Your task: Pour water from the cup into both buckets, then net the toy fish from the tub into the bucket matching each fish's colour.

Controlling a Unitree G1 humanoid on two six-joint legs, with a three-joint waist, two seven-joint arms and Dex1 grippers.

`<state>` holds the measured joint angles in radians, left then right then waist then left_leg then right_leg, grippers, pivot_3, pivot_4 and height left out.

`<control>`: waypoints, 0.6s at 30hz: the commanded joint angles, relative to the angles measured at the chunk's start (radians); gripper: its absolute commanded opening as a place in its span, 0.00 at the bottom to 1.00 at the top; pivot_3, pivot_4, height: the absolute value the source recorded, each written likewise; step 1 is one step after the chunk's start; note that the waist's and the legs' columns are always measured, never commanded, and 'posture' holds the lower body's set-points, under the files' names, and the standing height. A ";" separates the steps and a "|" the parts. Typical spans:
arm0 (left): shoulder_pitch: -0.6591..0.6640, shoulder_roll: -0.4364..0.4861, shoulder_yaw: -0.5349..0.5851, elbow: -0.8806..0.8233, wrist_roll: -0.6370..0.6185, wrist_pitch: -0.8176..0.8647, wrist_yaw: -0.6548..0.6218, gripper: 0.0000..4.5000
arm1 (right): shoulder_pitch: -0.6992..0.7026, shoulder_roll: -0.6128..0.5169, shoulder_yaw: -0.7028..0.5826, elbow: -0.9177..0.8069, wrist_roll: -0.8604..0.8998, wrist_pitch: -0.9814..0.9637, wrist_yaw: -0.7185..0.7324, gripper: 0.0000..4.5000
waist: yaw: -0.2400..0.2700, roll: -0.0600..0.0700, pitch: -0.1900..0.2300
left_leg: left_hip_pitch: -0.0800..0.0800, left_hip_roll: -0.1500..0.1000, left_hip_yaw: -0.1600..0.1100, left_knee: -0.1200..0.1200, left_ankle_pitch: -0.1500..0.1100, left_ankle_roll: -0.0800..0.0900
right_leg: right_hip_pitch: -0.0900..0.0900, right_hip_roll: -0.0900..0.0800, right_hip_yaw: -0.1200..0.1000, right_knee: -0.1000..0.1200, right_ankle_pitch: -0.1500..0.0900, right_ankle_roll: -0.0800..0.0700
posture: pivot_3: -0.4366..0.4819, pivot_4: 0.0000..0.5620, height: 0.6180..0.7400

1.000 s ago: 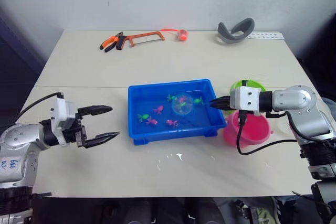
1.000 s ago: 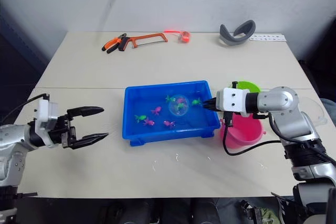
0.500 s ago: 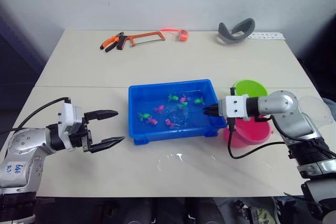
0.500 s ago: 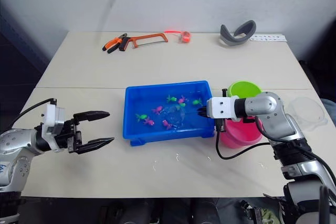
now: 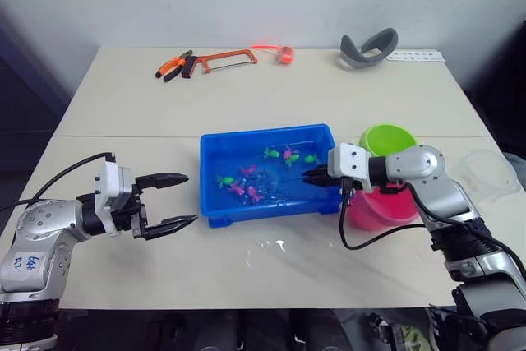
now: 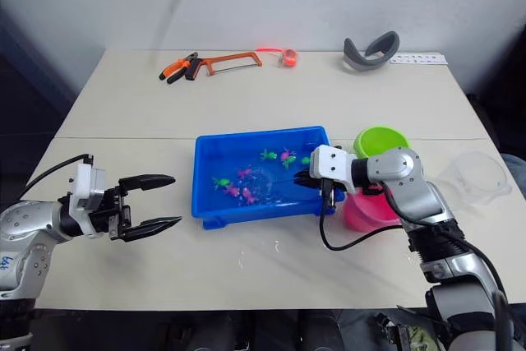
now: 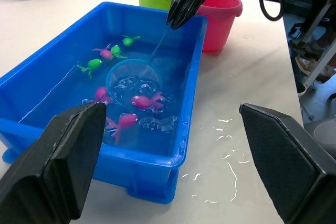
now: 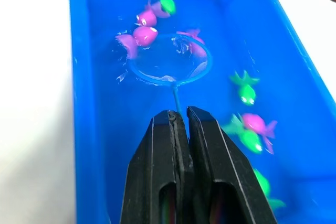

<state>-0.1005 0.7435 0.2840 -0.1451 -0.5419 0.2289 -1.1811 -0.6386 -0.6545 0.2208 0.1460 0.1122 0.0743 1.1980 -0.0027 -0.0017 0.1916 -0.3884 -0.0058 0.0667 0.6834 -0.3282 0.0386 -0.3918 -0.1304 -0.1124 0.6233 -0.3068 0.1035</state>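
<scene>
Net (image 8: 169, 60) hoop sits submerged mid-tub (image 5: 215, 205), beside pink toy fish (image 7: 142, 100), positioned to scoop. Right gripper (image 8: 178, 120) is clamped on its handle. Left gripper (image 5: 170, 200) hangs wide open, empty, over the tabletop's left edge.

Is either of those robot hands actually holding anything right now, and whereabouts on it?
The right gripper pinches the net by the end of its thin handle, hoop down in the tub. The left gripper is open and holds nothing.
</scene>
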 commanded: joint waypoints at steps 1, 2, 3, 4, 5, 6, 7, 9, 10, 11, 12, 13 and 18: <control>0.003 0.011 0.012 -0.027 -0.020 -0.004 0.001 0.98 | 0.016 -0.022 -0.060 -0.066 0.093 0.104 0.032 0.00 | 0.001 0.000 0.000 | 0.000 0.000 0.000 0.000 0.000 0.000 | 0.000 0.000 0.000 0.000 0.000 0.000 | 0.48 0.27 1.00; 0.004 0.011 0.012 -0.026 -0.019 -0.005 0.002 0.98 | 0.019 -0.027 -0.067 -0.074 0.111 0.128 0.041 0.00 | 0.001 0.000 0.000 | 0.000 0.000 0.000 0.000 0.000 0.000 | 0.000 0.000 0.000 0.000 0.000 0.000 | 0.48 0.27 1.00; 0.004 0.010 0.012 -0.025 -0.018 -0.006 0.003 0.98 | 0.022 -0.029 -0.075 -0.083 0.128 0.152 0.046 0.00 | 0.001 0.000 0.000 | 0.000 0.000 0.000 0.000 0.000 0.000 | 0.000 0.000 0.000 0.000 0.000 0.000 | 0.48 0.27 1.00; 0.004 0.009 0.012 -0.025 -0.018 -0.006 0.004 0.98 | 0.026 -0.029 -0.084 -0.091 0.145 0.177 0.047 0.00 | 0.000 0.000 0.000 | 0.000 0.000 0.000 0.000 0.000 0.000 | 0.000 0.000 0.000 0.000 0.000 0.000 | 0.48 0.27 1.00; 0.004 0.009 0.012 -0.024 -0.018 -0.007 0.005 0.98 | 0.029 -0.030 -0.092 -0.098 0.162 0.200 0.048 0.00 | 0.000 0.000 0.000 | 0.000 0.000 0.000 0.000 0.000 0.000 | 0.000 0.000 0.000 0.000 0.000 0.000 | 0.48 0.27 1.00; 0.004 0.009 0.012 -0.024 -0.018 -0.007 0.005 0.98 | 0.032 -0.031 -0.097 -0.104 0.173 0.215 0.047 0.00 | 0.000 0.000 0.000 | 0.000 0.000 0.000 0.000 0.000 0.000 | 0.000 0.000 0.000 0.000 0.000 0.000 | 0.48 0.27 1.00; 0.003 0.007 0.011 -0.023 -0.017 -0.009 0.006 0.98 | 0.034 -0.031 -0.103 -0.102 0.170 0.192 0.046 0.00 | 0.000 0.000 0.000 | 0.000 0.000 0.000 0.000 0.000 0.000 | 0.000 0.000 0.000 0.000 0.000 0.000 | 0.48 0.27 1.00; 0.000 0.005 0.009 -0.019 -0.015 -0.012 0.007 0.98 | 0.033 -0.038 -0.103 -0.089 0.139 0.147 0.032 0.00 | -0.001 0.000 0.000 | 0.000 0.000 0.000 0.000 0.000 0.000 | 0.000 0.000 0.000 0.000 0.000 0.000 | 0.48 0.27 1.00; -0.001 0.005 0.008 -0.017 -0.015 -0.013 0.007 0.98 | 0.032 -0.040 -0.102 -0.086 0.130 0.136 0.027 0.00 | -0.001 0.000 0.000 | 0.000 0.000 0.000 0.000 0.000 0.000 | 0.000 0.000 0.000 0.000 0.000 0.000 | 0.48 0.27 1.00; -0.002 0.005 0.007 -0.016 -0.014 -0.014 0.007 0.98 | 0.029 -0.043 -0.099 -0.081 0.114 0.110 0.021 0.00 | -0.001 0.000 0.000 | 0.000 0.000 0.000 0.000 0.000 0.000 | 0.000 0.000 0.000 0.000 0.000 0.000 | 0.48 0.27 1.00; -0.003 0.004 0.007 -0.015 -0.014 -0.016 0.007 0.98 | 0.026 -0.044 -0.094 -0.076 0.103 0.087 0.020 0.00 | -0.001 0.000 0.000 | 0.000 0.000 0.000 0.000 0.000 0.000 | 0.000 0.000 0.000 0.000 0.000 0.000 | 0.48 0.27 1.00; -0.004 0.004 0.006 -0.014 -0.014 -0.017 0.006 0.98 | 0.023 -0.044 -0.091 -0.070 0.094 0.065 0.020 0.00 | -0.001 0.000 0.000 | 0.000 0.000 0.000 0.000 0.000 0.000 | 0.000 0.000 0.000 0.000 0.000 0.000 | 0.48 0.27 1.00; 0.002 0.016 0.022 0.009 -0.004 -0.036 -0.003 0.98 | 0.001 -0.041 -0.043 -0.017 0.012 -0.051 0.029 0.00 | -0.001 0.000 0.000 | 0.000 0.000 0.000 0.000 0.000 0.000 | 0.000 0.000 -0.001 0.000 0.000 0.000 | 0.48 0.27 1.00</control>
<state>-0.1004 0.7447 0.2843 -0.1392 -0.5417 0.2125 -1.1775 -0.6170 -0.6873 0.1742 0.1349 0.1388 0.0648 1.2215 -0.0041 -0.0017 0.1916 -0.3883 -0.0059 0.0671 0.6833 -0.3284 0.0383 -0.3921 -0.1301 -0.1130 0.6232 -0.3068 0.1035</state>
